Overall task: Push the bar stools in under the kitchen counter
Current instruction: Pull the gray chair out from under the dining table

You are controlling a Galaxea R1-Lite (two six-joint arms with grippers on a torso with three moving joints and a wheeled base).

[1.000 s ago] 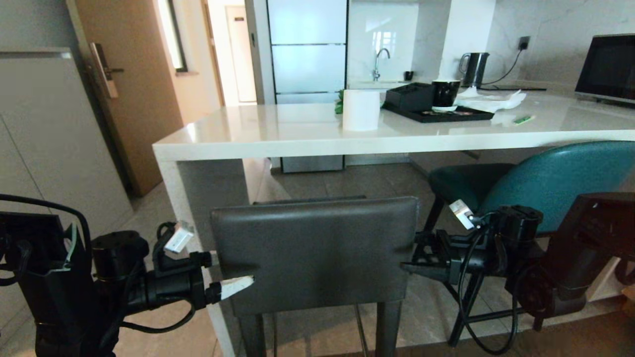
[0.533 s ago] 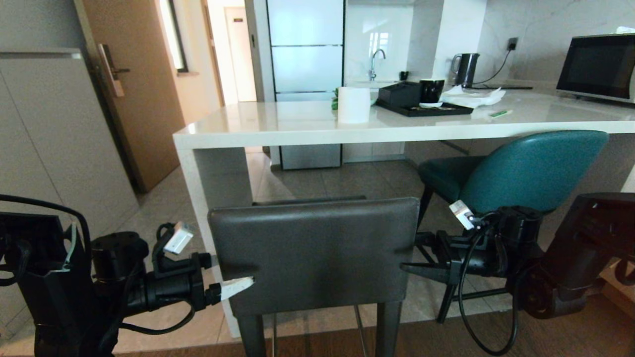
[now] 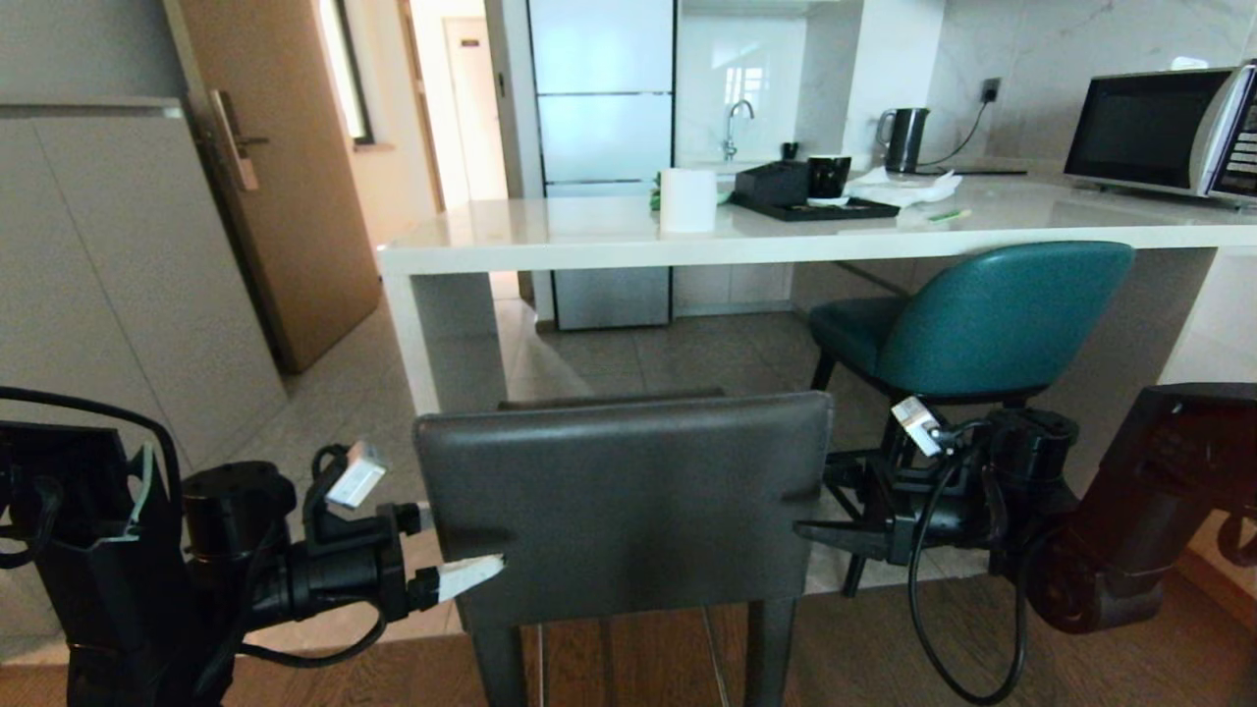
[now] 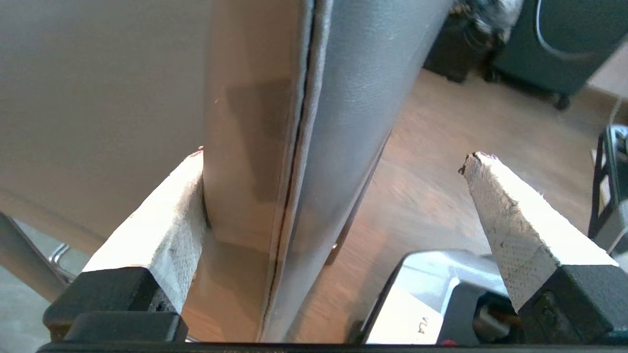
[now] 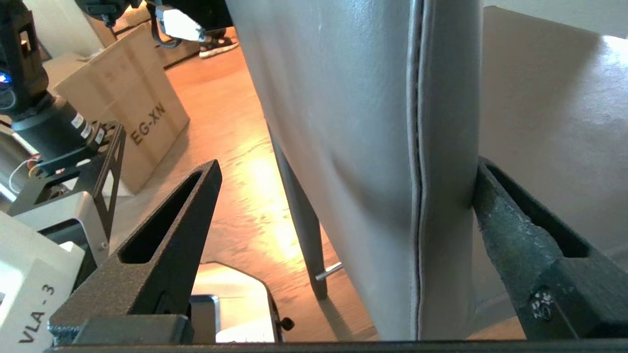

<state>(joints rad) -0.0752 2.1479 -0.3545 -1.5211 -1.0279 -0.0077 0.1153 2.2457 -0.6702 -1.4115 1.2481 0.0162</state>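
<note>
The dark-grey bar stool's square back (image 3: 624, 501) fills the near middle of the head view, well short of the kitchen counter (image 3: 609, 260). My left gripper (image 3: 462, 538) straddles the back's left edge (image 4: 255, 122). The left gripper (image 4: 336, 157) is open: one white finger (image 4: 167, 220) lies against the padding and the other stands clear of it. My right gripper (image 3: 815, 506) straddles the right edge (image 5: 353, 98). The right gripper (image 5: 348, 166) is open too, with one black finger (image 5: 510, 230) touching the back. The teal bar stool (image 3: 992, 319) stands at the right, its seat under the counter.
On the counter stand a paper roll (image 3: 686, 199), a black tray (image 3: 805, 201), a kettle (image 3: 901, 139) and a microwave (image 3: 1149, 128). A wooden door (image 3: 285, 177) and a cabinet wall (image 3: 98, 275) lie to the left. A cardboard box (image 5: 132, 108) sits on the wood floor behind.
The whole view has drawn back: the counter and the teal stool look farther off and wood floor shows below. The grey stool's back keeps its place between both open grippers.
</note>
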